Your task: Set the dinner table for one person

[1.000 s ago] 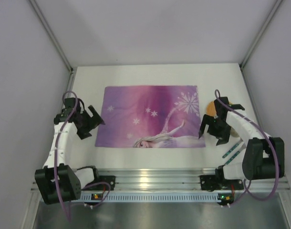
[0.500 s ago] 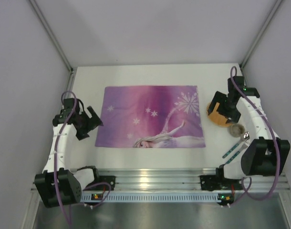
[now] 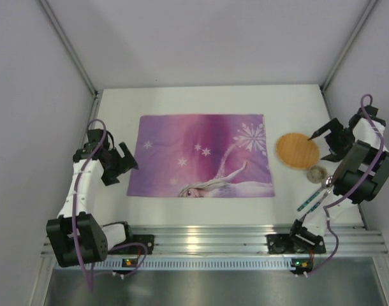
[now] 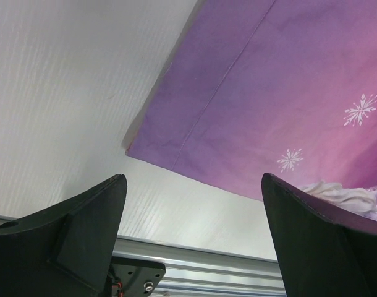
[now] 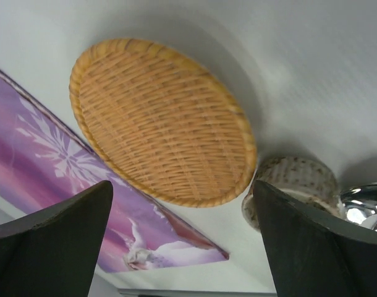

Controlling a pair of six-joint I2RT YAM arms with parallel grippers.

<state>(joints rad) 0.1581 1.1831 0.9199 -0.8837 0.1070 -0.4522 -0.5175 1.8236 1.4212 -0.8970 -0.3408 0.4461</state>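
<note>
From above, the dinner table (image 3: 194,99) fills the middle of the frame, with a ribbed rail (image 3: 201,239) along its lower edge. A purple placemat (image 3: 201,156) lies flat at centre. To its right sits a round woven plate (image 3: 297,150), and just below and right of that are a small cup (image 3: 317,172) and a spoon (image 3: 328,183). The left gripper (image 3: 124,166) hangs at the placemat's left edge, fingers apart. The right gripper (image 3: 319,145), also spread and empty, is at the plate's right rim.

The left wrist view shows the placemat's corner (image 4: 287,80) on the white tabletop (image 4: 65,74) between the spread fingers (image 4: 83,235).

The right wrist view has the woven plate (image 5: 160,117) filling the centre. The cup (image 5: 296,182) is at lower right and nothing is between the fingers (image 5: 52,247).
</note>
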